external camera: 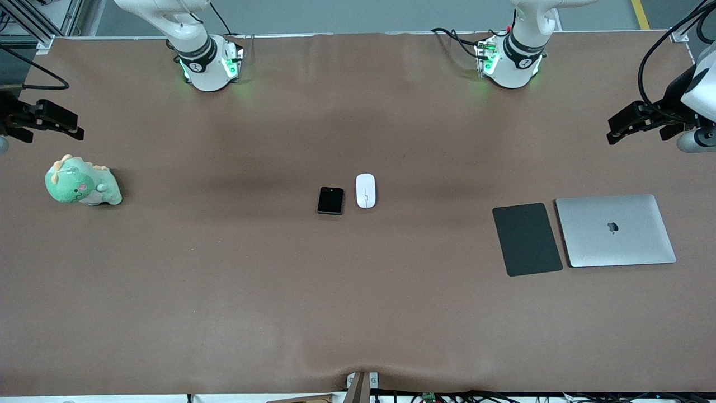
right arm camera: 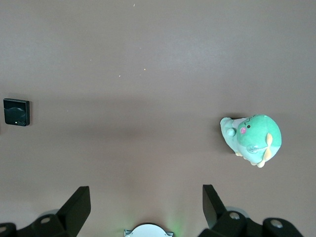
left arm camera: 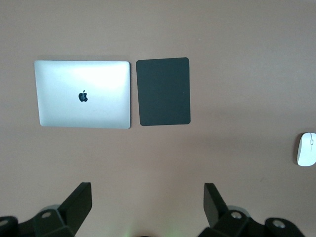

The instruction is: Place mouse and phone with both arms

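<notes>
The white oval mouse [external camera: 366,190] lies at the table's middle, beside the black folded phone [external camera: 330,200], which is on the side toward the right arm's end. The two are a small gap apart. The mouse shows at the edge of the left wrist view [left arm camera: 306,148] and the phone at the edge of the right wrist view [right arm camera: 16,112]. My left gripper [external camera: 612,130] hangs open and empty over the left arm's end of the table [left arm camera: 147,190]. My right gripper [external camera: 78,127] hangs open and empty over the right arm's end [right arm camera: 146,190]. Both are far from the mouse and phone.
A flat dark grey pad [external camera: 527,239] and a closed silver laptop [external camera: 615,230] lie side by side toward the left arm's end. A green plush dinosaur [external camera: 82,183] sits toward the right arm's end, below the right gripper.
</notes>
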Motion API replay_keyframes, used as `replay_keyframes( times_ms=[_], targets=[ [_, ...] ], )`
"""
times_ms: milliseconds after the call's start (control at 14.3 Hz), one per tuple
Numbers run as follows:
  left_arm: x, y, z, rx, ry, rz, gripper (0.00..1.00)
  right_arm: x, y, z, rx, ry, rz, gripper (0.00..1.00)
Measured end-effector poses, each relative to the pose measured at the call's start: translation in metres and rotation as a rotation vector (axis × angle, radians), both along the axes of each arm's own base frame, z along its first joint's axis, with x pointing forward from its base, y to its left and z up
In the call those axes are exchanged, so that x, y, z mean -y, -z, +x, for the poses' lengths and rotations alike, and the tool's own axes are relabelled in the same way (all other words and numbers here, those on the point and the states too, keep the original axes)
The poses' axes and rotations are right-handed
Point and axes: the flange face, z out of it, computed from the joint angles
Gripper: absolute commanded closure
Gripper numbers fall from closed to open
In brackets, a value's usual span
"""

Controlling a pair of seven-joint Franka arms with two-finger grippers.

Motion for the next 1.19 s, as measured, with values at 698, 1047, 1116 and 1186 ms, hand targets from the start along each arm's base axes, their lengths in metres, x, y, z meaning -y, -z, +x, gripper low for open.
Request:
replay_keyframes(
  times_ms=[698, 1047, 1116, 1186],
  targets=[
    [0.016, 0.029, 0.015, -0.048, -0.001, -0.001, 0.0, 0.0, 0.001, -0.001, -0.009, 0.0, 0.0, 0.0],
    [0.117, 0.092, 0.042, -0.052, 0.087, -0.018, 0.0, 0.001, 0.001, -0.001, -0.01, 0.0, 0.001, 0.0],
    [0.14, 0.107, 0.043, -0.063, 0.101, -0.018, 0.0, 0.001, 0.001, -0.001, -0.01, -0.001, 0.001, 0.0],
    [0.163, 0.122, 0.043, -0.072, 0.101, -0.017, 0.0, 0.001, 0.001, -0.001, -0.011, -0.001, 0.001, 0.0]
  ],
)
